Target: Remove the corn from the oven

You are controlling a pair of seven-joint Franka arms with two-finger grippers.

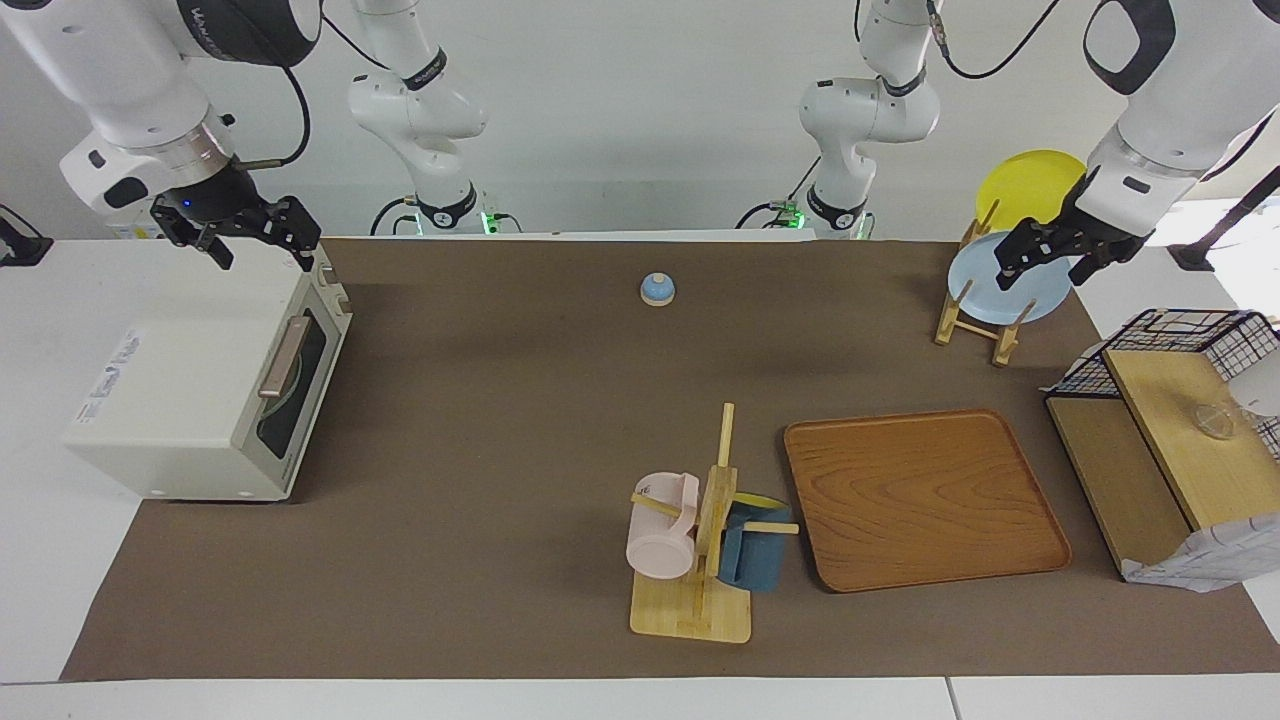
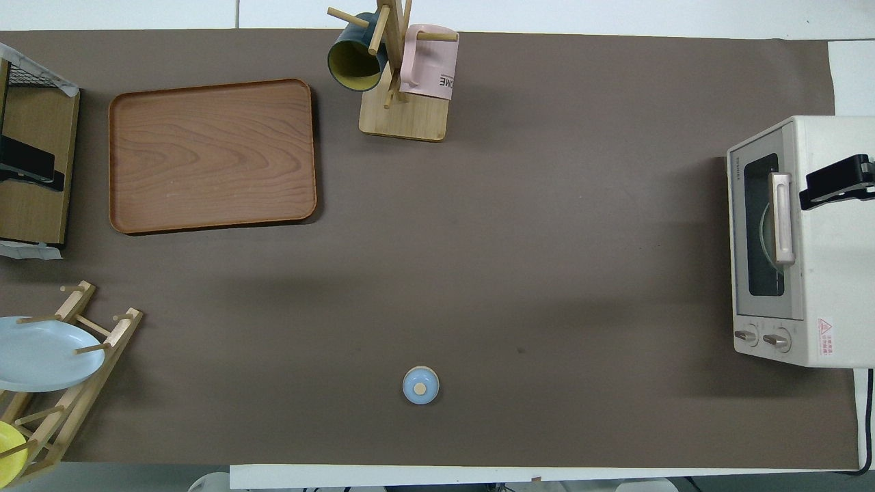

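The cream-white oven point(image 1: 190, 400) stands at the right arm's end of the table, and it also shows in the overhead view point(image 2: 820, 239). Its dark glass door point(image 1: 300, 385) is closed, with the bronze handle point(image 1: 283, 357) across it. The corn is hidden; only a curved pale edge shows through the glass. My right gripper point(image 1: 258, 245) is open and empty, raised over the middle of the oven's top. My left gripper point(image 1: 1048, 262) is open and empty, raised over the wire basket point(image 1: 975, 325) at the left arm's end.
A wooden tray point(image 1: 925, 500) lies beside a mug rack point(image 1: 700, 560) holding a pink mug and a blue mug. The plate rack holds a blue plate point(image 1: 1000, 295) and a yellow plate point(image 1: 1025, 185). A black wire basket point(image 1: 1200, 335) and a small blue bell point(image 1: 657, 289) are also there.
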